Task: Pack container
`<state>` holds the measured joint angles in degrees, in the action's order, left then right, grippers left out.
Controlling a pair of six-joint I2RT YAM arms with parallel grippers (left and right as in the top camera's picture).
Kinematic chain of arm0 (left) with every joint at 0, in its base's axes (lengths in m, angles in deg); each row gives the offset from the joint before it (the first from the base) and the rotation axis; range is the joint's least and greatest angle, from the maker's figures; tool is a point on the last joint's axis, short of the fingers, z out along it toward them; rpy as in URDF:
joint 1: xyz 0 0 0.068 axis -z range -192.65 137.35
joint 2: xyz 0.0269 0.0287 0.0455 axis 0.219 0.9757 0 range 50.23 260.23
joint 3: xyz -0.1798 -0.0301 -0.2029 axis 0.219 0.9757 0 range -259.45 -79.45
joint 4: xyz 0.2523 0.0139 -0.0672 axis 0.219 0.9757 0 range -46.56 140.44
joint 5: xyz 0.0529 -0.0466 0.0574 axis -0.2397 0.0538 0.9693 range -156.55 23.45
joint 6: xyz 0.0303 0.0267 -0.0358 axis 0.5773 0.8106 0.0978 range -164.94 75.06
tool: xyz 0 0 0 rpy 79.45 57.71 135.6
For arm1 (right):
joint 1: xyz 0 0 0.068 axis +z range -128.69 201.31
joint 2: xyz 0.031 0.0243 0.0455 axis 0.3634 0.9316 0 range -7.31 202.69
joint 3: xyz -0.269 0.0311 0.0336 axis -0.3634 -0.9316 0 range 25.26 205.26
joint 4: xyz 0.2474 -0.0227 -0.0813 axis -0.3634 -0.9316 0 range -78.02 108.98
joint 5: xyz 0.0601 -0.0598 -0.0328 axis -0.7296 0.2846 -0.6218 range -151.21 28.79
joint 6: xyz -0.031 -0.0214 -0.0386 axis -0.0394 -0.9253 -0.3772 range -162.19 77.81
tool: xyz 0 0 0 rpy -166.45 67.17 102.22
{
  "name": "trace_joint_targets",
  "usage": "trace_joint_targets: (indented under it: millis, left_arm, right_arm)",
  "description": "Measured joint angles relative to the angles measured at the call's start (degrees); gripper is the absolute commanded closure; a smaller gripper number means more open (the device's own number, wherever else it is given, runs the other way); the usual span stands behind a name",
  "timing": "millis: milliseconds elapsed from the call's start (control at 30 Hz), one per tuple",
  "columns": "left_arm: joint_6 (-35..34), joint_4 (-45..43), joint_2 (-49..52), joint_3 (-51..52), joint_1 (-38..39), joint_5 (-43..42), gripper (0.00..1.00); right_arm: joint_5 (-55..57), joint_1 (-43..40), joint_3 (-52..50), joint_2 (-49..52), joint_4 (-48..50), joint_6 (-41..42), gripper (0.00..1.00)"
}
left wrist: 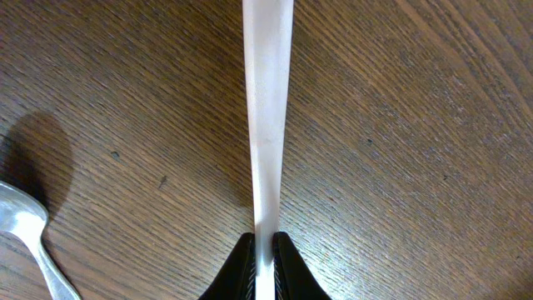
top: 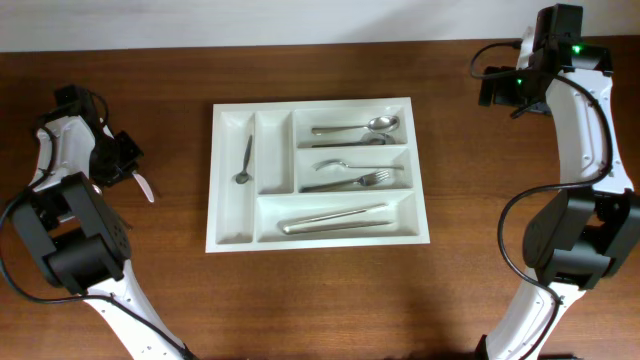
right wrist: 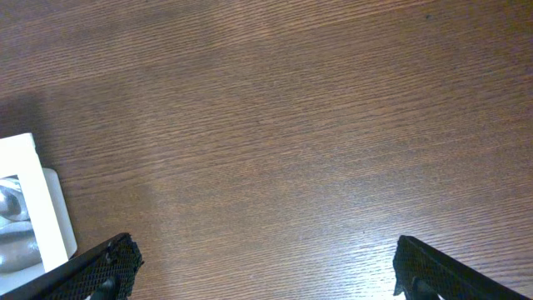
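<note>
While the left gripper (left wrist: 265, 250) pinches a slim silvery metal utensil handle (left wrist: 266, 100), the right gripper (right wrist: 265, 254) gapes, fingers wide apart.

White rectangular container (top: 272, 150), five compartments, lies flat at centre of surface (top: 320, 300); small spoon (top: 244, 160), spoons (top: 355, 128), forks (top: 350, 182), knife (top: 335, 218) inside separate compartments.

Wooden table (top: 320, 300), white container (top: 254, 200) and a loose spoon (left wrist: 21, 218) on it
</note>
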<state>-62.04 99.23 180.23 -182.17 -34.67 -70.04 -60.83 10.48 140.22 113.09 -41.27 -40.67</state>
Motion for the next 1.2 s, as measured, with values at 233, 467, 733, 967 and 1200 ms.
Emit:
trace_joint_targets:
  millis: [233,467,733,967,1200]
  left_arm:
    - [0.0,-2.49,0.0,0.76,0.0,0.04,0.98]
    - [0.0,-4.39,-0.13,2.01,-0.04,0.0,0.98]
    - [0.0,-5.01,-0.13,2.29,-0.07,0.0,0.98]
    - [-0.02,-5.49,-0.13,2.34,-0.07,-0.2,0.98]
    - [-0.02,-4.37,-0.13,2.32,-0.04,-0.39,0.98]
  right_arm:
    - [0.0,0.0,0.0,0.0,0.0,0.02,0.01]
    - [0.0,-0.02,0.0,0.0,0.0,0.0,0.01]
    - [0.0,-0.02,-0.02,0.0,0.0,0.0,0.01]
    - [0.0,-0.02,-0.02,0.0,0.0,0.0,0.01]
    - [0.0,-0.02,0.0,0.0,0.0,-0.02,0.01]
